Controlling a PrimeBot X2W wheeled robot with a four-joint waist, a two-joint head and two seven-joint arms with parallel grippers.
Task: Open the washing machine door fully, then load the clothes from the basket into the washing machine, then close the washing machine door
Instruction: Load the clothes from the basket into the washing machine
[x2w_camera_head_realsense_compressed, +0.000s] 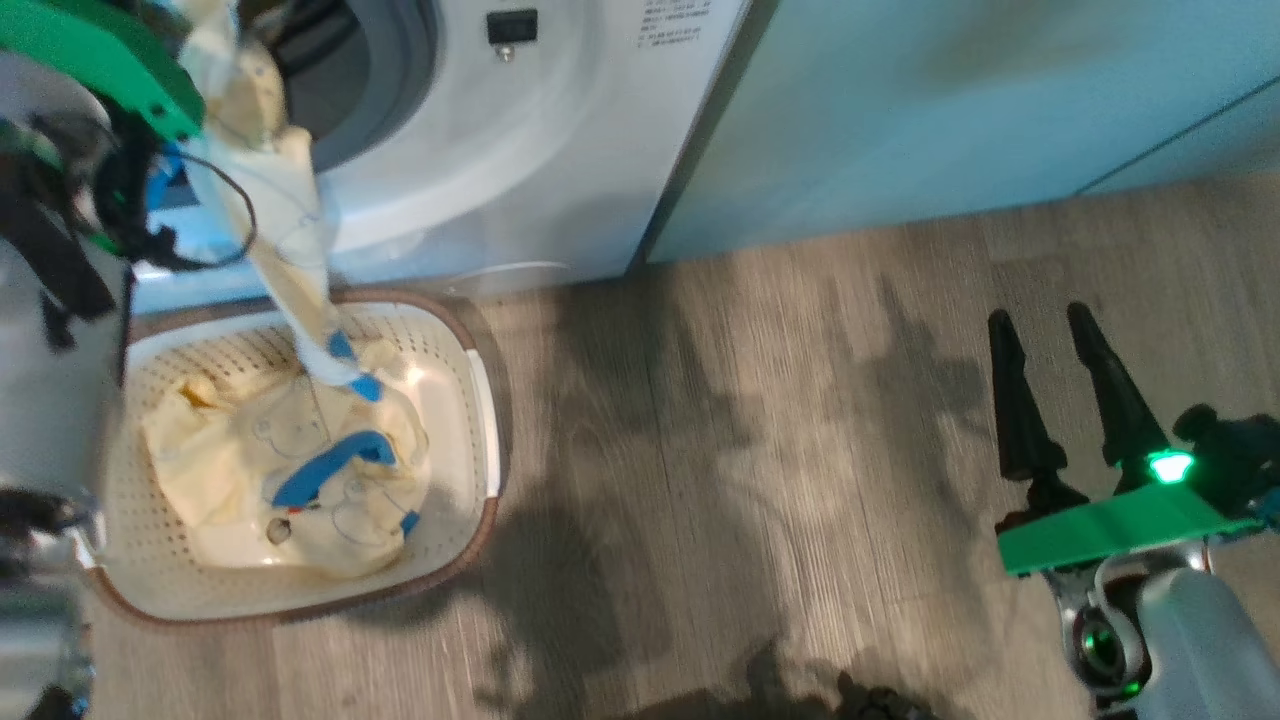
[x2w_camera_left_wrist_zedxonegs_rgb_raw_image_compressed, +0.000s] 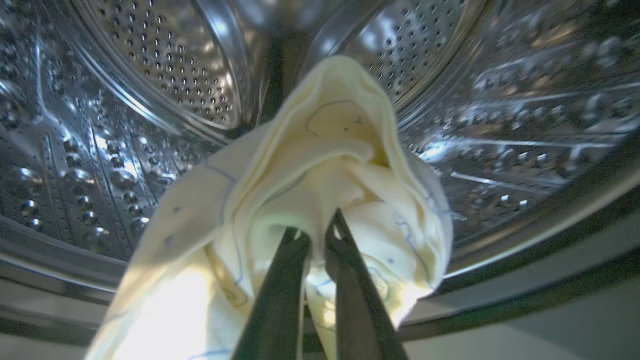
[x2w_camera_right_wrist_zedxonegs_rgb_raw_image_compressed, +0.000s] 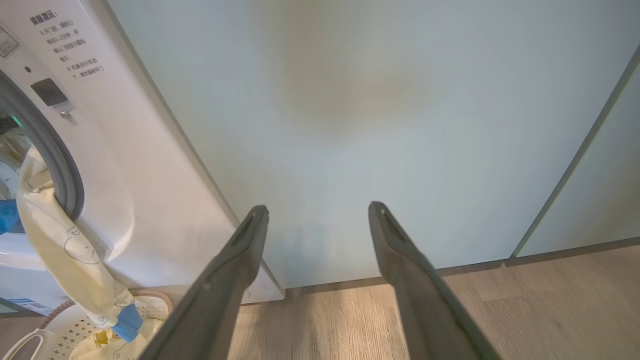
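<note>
Left gripper (x2w_camera_left_wrist_zedxonegs_rgb_raw_image_compressed: 316, 227), bottom centre of its wrist view, pinches a garment (x2w_camera_left_wrist_zedxonegs_rgb_raw_image_compressed: 320, 150) inside the drum (x2w_camera_left_wrist_zedxonegs_rgb_raw_image_compressed: 165, 65), its tail hanging over the basket (x2w_camera_head_realsense_compressed: 488, 400) at lower left, while right gripper (x2w_camera_head_realsense_compressed: 1045, 320) gapes wide at lower right.

I get an unevenly lit but soft head view: the floor (x2w_camera_head_realsense_compressed: 760, 430) grain is smeared, and broad shadows lie across it from 12 to 6 o'clock, darkest along the basket (x2w_camera_head_realsense_compressed: 487, 400) rim's 3 o'clock side. Near 4 o'clock the lamp (x2w_camera_head_realsense_compressed: 1170, 466) by the right tool (x2w_camera_head_realsense_compressed: 1040, 315) blooms green-white. The 10 o'clock corner is dim and blurred. On the left wrist feed the drum (x2w_camera_left_wrist_zedxonegs_rgb_raw_image_compressed: 165, 75) sparkles with hard glints, bows fish-eye toward the edges and smears at 3 o'clock. The garment (x2w_camera_left_wrist_zedxonegs_rgb_raw_image_compressed: 325, 150) burns out white at 7 o'clock, and the left tool (x2w_camera_left_wrist_zedxonegs_rgb_raw_image_compressed: 315, 225) is dark and unfocused. Right wrist feed: bright, flat, a brownish shadow on the cabinet (x2w_camera_right_wrist_zedxonegs_rgb_raw_image_compressed: 350, 95) at 12 o'clock.
</note>
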